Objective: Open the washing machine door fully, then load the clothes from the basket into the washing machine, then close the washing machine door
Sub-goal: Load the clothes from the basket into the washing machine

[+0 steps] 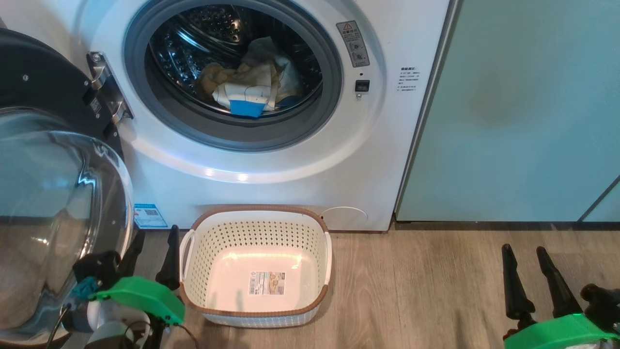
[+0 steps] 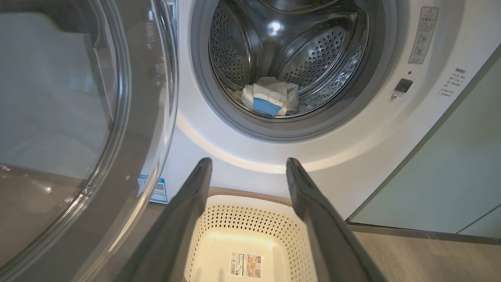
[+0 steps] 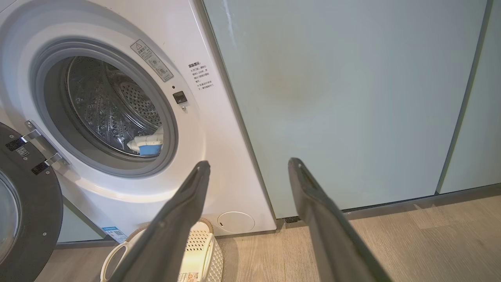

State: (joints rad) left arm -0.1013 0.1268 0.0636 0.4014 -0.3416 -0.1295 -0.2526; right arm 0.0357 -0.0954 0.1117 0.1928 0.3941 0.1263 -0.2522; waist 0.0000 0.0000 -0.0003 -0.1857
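The white washing machine (image 1: 300,160) stands with its door (image 1: 53,203) swung wide open to the left, glass bowl facing out. Pale yellow clothes (image 1: 252,85) with a bright blue part lie in the steel drum, also seen as clothes (image 2: 270,98) in the left wrist view and clothes (image 3: 146,145) in the right wrist view. The cream basket (image 1: 319,242) sits on the floor before the washer, holding nothing but its base label. My left gripper (image 1: 152,237) is open between the door and the basket. My right gripper (image 1: 525,257) is open over the floor at lower right.
Pale teal cabinet doors (image 1: 523,106) stand right of the washer. Wood-look floor (image 1: 421,286) stretches between the basket and my right gripper. The door's hinge (image 1: 104,87) joins it to the washer's left side.
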